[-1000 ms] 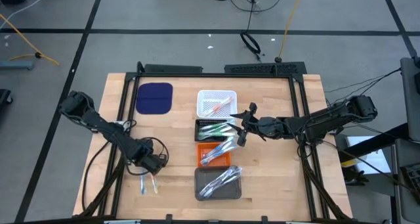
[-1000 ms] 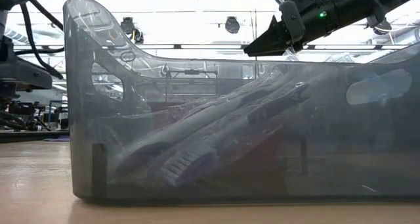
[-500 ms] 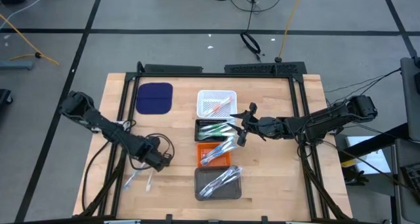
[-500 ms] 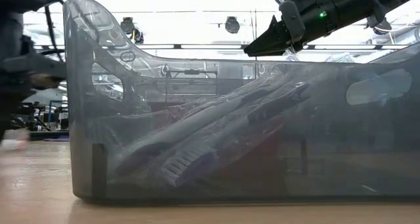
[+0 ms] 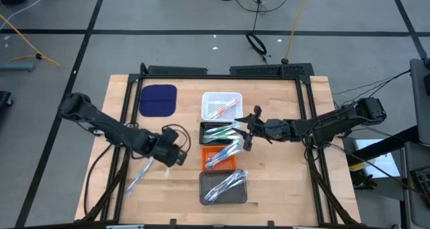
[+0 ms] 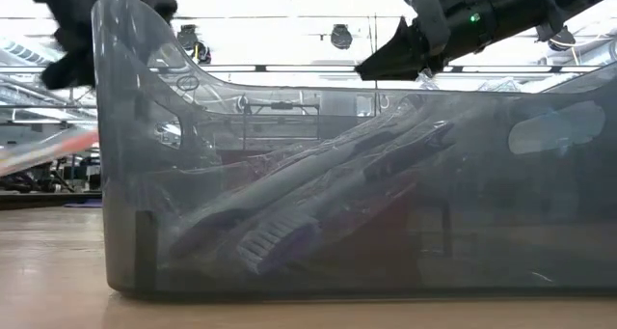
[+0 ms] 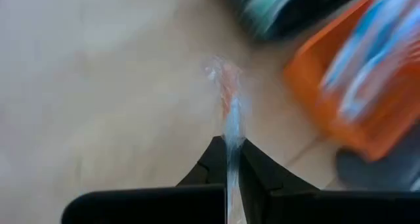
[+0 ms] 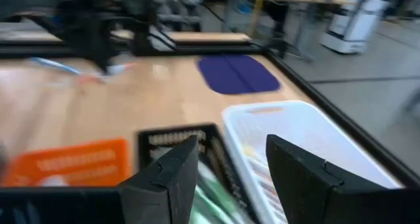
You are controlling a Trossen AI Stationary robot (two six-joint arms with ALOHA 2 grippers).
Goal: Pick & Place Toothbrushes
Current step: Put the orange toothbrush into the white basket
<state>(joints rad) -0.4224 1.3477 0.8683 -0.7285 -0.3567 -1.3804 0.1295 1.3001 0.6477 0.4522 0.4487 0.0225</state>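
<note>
My left gripper (image 5: 173, 155) hangs over the wood left of the orange tray (image 5: 220, 156), shut on a thin red-and-white wrapped toothbrush (image 7: 231, 122). I cannot tell whether it has one stick or two. In the high view a pale streak (image 5: 140, 176) shows toward the near-left. My right gripper (image 5: 245, 139) hovers open above the black tray (image 5: 218, 132) and touches nothing. More toothbrushes lie in the white tray (image 5: 222, 106), the black tray, the orange tray and the grey tray (image 5: 223, 187). My left gripper pinches the toothbrush's shaft (image 7: 230, 159) between its two fingers. The stick runs out past the fingertips, along them rather than across. The fingers slant downward. The toothbrush is lifted clear of the table, blurred in every view.
A dark blue rounded pad (image 5: 158, 99) lies at the far left of the table. The four trays stand in a column down the middle. The grey tray's clear wall (image 6: 337, 194) fills the low view. Bare wood lies to the near right.
My left gripper has shut on at least one of the toothbrushes that lay near the table's near-left edge. It has risen and gone right toward the orange tray, rolling its wrist as it went. What it holds has come up off the wood with it.
</note>
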